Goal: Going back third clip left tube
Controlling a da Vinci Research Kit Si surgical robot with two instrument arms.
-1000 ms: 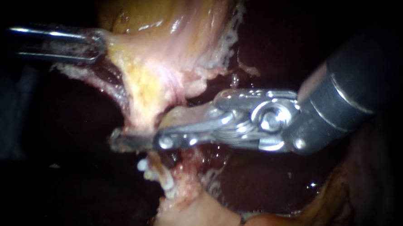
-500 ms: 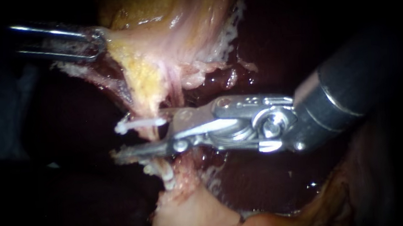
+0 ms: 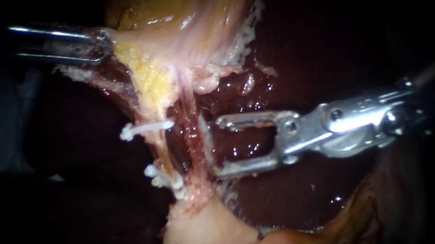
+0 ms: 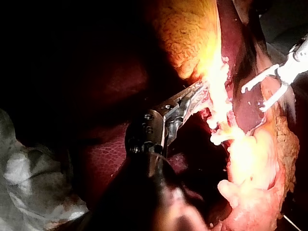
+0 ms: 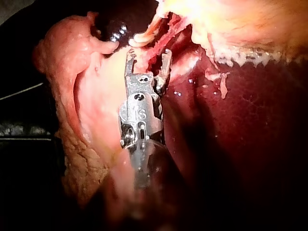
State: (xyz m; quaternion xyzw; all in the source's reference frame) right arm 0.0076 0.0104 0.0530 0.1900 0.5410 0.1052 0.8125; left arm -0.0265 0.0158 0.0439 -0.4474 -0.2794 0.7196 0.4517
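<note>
The left tube (image 3: 159, 120) runs down from the yellowish gallbladder (image 3: 174, 36) as a pale strand. A white clip (image 3: 146, 127) lies across it, and two more white clips (image 3: 167, 179) sit lower on the same tube. My right instrument (image 3: 216, 147) stands to the right of both tubes, jaws open and empty, with the reddish right tube (image 3: 192, 130) just off its tips. In the right wrist view the jaws (image 5: 148, 54) gape short of a clip (image 5: 143, 38). My left instrument (image 3: 99, 44) is shut on the gallbladder's edge at the upper left and holds it taut (image 4: 198, 92).
Dark red liver (image 3: 292, 50) fills the background behind and under the right instrument. Wet raw tissue (image 3: 240, 86) glistens between the tubes and the liver. A pale lump of tissue (image 3: 207, 232) lies below the clips. Gauze (image 4: 29, 178) shows beside the left shaft.
My right instrument's jaws have opened off the left tube, leaving a white clip across it, and the instrument has pulled back to the right. The left instrument has held still.
</note>
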